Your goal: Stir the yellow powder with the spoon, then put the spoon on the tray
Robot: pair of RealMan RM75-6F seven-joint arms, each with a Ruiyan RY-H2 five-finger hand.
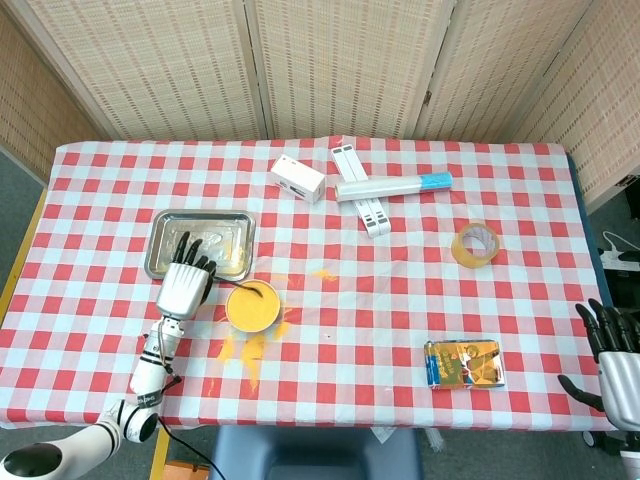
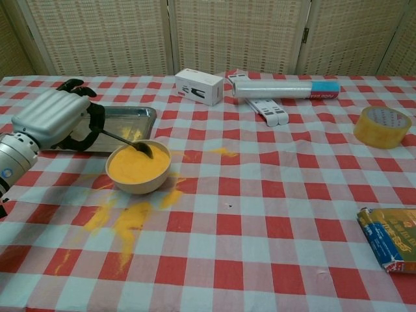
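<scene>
A white bowl full of yellow powder stands left of the table's middle. My left hand grips the handle of a dark metal spoon, just left of the bowl. The spoon's tip dips into the powder at the bowl's far side. A silver tray lies behind the hand and bowl. My right hand hangs off the table's front right corner, fingers spread, holding nothing; the chest view does not show it.
Yellow powder is spilled on the cloth in front of the bowl. A white box, a film roll and white strips lie at the back. Tape roll at right, foil packet front right.
</scene>
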